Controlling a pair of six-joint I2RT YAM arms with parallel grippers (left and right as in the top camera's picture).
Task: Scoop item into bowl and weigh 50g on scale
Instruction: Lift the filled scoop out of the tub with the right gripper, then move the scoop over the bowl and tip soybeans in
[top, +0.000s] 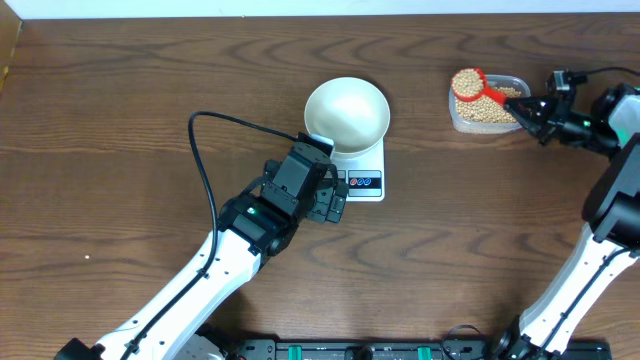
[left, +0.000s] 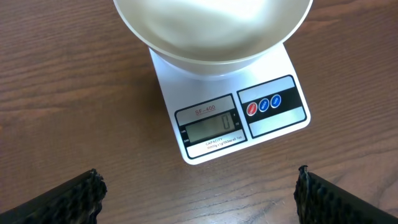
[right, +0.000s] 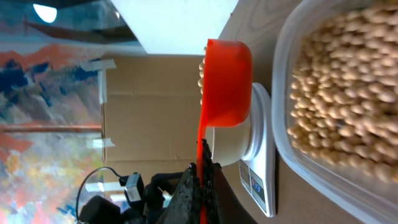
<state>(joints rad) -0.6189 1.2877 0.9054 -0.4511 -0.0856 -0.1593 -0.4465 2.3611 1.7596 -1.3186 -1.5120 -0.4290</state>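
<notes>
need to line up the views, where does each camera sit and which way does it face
Overhead: above the table, looking straight down; left gripper by the scale, right gripper at the tub.
Left wrist: looking down at the scale display and bowl; its open fingertips at the bottom corners.
Right wrist: rolled sideways, looking along the red scoop; its fingers grip the handle.
Shared: all three show scale and bowl.

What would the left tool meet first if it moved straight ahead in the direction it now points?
Probably the scale, at its display end, directly ahead of the open left tool. The bowl on it stands behind that. The tool's height is unclear, so it might pass above the scale.
</notes>
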